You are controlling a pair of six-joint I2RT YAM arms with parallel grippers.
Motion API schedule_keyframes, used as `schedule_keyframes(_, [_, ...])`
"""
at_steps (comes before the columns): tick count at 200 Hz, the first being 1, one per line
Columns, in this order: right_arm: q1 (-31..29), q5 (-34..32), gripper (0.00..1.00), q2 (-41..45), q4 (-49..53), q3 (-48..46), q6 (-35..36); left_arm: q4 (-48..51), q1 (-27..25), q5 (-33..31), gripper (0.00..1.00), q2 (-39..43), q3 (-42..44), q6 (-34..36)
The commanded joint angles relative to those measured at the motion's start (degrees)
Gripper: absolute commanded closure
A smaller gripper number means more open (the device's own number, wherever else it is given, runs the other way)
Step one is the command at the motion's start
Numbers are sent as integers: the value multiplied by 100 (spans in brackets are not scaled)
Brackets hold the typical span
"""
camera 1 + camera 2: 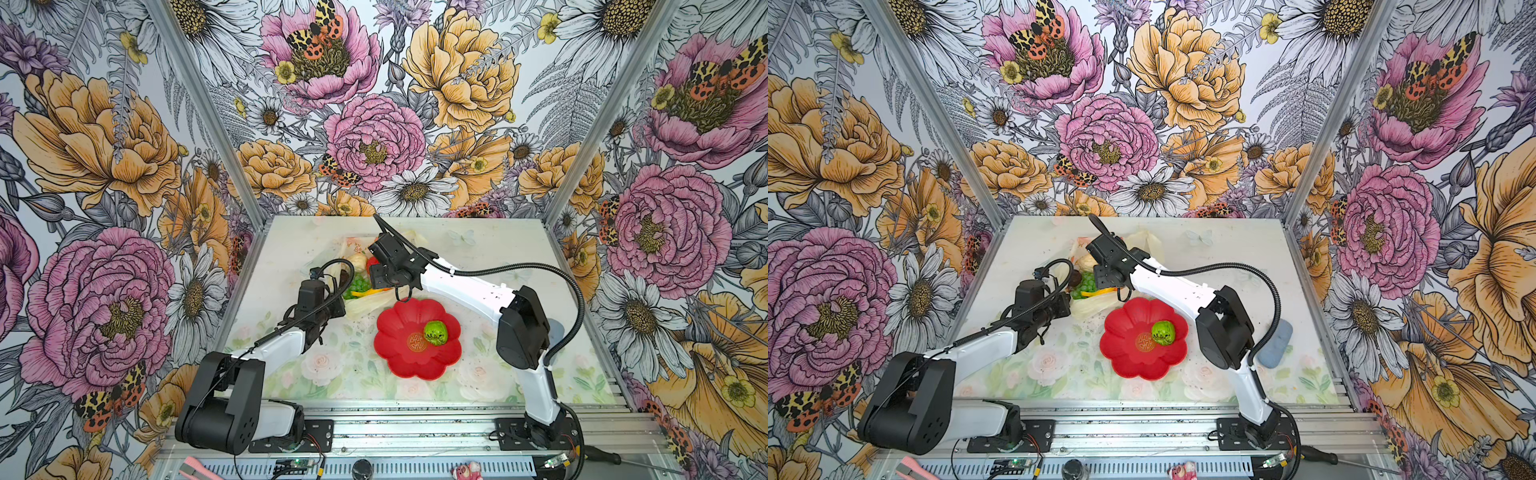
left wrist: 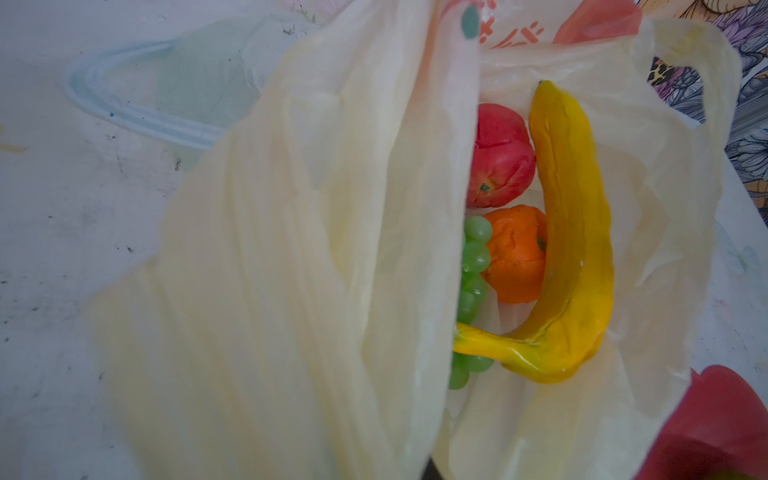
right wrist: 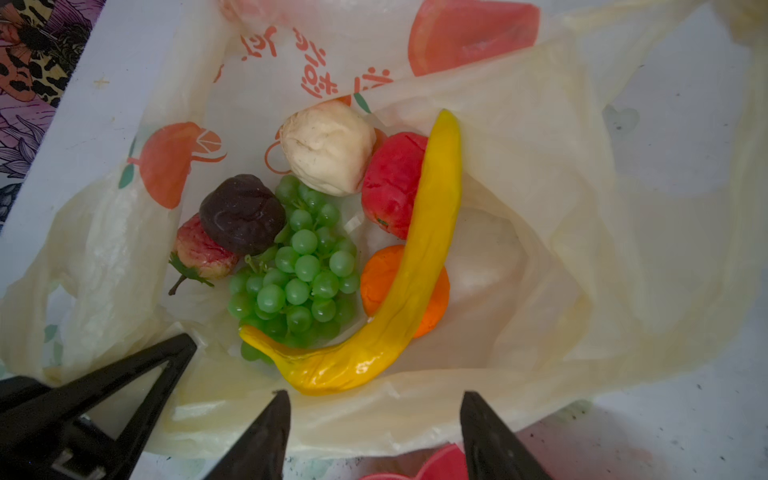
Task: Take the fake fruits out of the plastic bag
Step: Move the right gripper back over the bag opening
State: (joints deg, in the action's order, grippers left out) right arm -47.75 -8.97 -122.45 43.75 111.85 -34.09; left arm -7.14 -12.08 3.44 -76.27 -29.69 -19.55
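Fruits in the bag
The left gripper (image 3: pixel 174 353) pinches the rim of the plastic bag (image 3: pixel 582 208). The right gripper (image 3: pixel 376 395) hangs wide over 7 fake fruits (image 3: pixel 299 266) inside. 1 green fruit (image 1: pixel 435 331) sits on the red plate (image 1: pixel 399 357).

The left arm (image 1: pixel 276 351) stretches low from its base at seven o'clock toward one o'clock, its left gripper (image 3: pixel 183 345) pinched tight on the rim of the plastic bag (image 3: pixel 561 187). The right arm (image 1: pixel 461 291) arches from five o'clock up toward ten o'clock, wrist bent downward. The right gripper (image 3: pixel 374 395) hangs with its fingers (image 3: pixel 270 428) spread apart, gripping nothing.
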Motion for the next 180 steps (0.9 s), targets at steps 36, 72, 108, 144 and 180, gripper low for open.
schedule_keyframes(36, [175, 331, 37, -1290, -180, 1570, -202, -168, 63, -16, 88, 64, 21, -92])
schedule_keyframes(72, [451, 364, 38, -1872, -173, 2159, -300, -184, 39, -38, 88, 95, 51, -95])
schedule_keyframes(108, [610, 165, 38, -2035, -158, 2222, -248, -196, 39, -47, 88, 61, 27, -75])
schedule_keyframes(144, [731, 233, 35, -2116, -147, 2230, -143, -203, 23, -57, 88, -2, -2, -70])
schedule_keyframes(180, [723, 530, 28, -2325, -156, 2500, -32, -200, 13, -71, 88, -11, -13, -49])
